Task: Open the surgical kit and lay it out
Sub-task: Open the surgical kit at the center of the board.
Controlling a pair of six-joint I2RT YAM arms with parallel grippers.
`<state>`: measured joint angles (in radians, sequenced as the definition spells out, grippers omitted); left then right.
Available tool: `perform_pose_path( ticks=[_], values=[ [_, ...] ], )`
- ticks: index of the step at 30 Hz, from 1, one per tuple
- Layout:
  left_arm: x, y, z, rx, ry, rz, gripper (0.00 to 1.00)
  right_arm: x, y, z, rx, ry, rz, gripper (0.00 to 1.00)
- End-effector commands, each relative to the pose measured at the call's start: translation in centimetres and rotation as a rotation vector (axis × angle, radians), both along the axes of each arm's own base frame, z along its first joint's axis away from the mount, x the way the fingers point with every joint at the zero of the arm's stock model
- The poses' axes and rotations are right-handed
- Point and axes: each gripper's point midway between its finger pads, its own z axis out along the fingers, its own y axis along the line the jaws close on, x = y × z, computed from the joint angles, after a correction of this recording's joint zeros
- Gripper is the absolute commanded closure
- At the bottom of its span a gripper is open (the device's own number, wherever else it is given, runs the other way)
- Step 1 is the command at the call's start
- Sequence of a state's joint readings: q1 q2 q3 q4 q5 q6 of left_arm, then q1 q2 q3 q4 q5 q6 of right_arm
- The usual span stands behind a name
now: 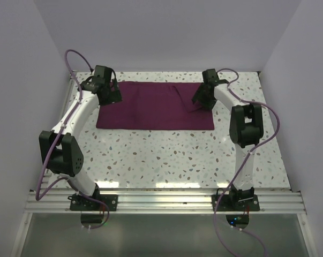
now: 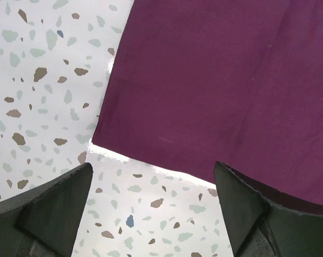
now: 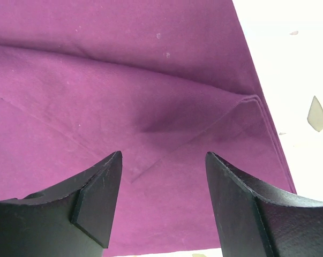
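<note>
cloth wrap [image 1: 153, 105] folded, instruments presumably inside: unwrapping hardly begun. left gripper [image 2: 153, 176] wide by its left corner; right gripper [image 3: 164, 160] half-open, empty, above its right fold.

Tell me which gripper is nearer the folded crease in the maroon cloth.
Right. The right gripper hovers open over the crease; the left gripper sits open at the maroon cloth's opposite left edge.

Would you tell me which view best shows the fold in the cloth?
Right wrist view: the fold fills the frame close up. The top view shows only a faint crease; the left wrist view shows a flat cloth corner.
</note>
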<state>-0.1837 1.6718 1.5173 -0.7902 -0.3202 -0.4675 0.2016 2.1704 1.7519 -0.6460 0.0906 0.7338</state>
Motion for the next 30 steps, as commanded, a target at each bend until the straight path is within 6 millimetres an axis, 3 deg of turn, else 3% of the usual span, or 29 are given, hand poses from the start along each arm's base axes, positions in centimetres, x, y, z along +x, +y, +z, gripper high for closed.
perform_pose_path(
  ticks=[1,9,14,17,22,26,29,30],
  values=[
    [1.3,-0.2,1.8,0.002,-0.054,-0.013,0.01,2.0,0.3,1.0,0.013,-0.055,-0.019,0.33],
    [1.3,0.2,2.0,0.025,-0.053,-0.009,0.01,3.9,-0.1,0.4,-0.018,-0.058,-0.033,0.37],
    [1.3,0.4,2.1,0.036,-0.053,-0.006,0.01,3.8,0.0,-0.4,-0.015,-0.041,-0.032,0.38],
    [1.4,0.3,2.1,0.033,-0.054,-0.010,0.01,3.6,0.2,0.1,-0.008,-0.048,-0.025,0.39],
    [1.6,0.1,1.4,0.027,-0.040,-0.016,0.01,3.7,0.5,0.2,0.011,-0.060,-0.014,0.58],
    [1.9,-0.1,1.4,0.018,-0.040,-0.023,0.01,3.5,0.6,-0.9,0.016,-0.049,-0.012,0.74],
    [2.0,-0.1,1.6,0.026,-0.040,-0.031,0.01,3.6,0.7,-1.6,0.012,-0.033,-0.009,0.89],
    [2.1,0.0,1.8,0.030,-0.044,-0.028,0.01,3.7,0.8,-1.7,0.016,-0.035,-0.005,0.99]
  ],
)
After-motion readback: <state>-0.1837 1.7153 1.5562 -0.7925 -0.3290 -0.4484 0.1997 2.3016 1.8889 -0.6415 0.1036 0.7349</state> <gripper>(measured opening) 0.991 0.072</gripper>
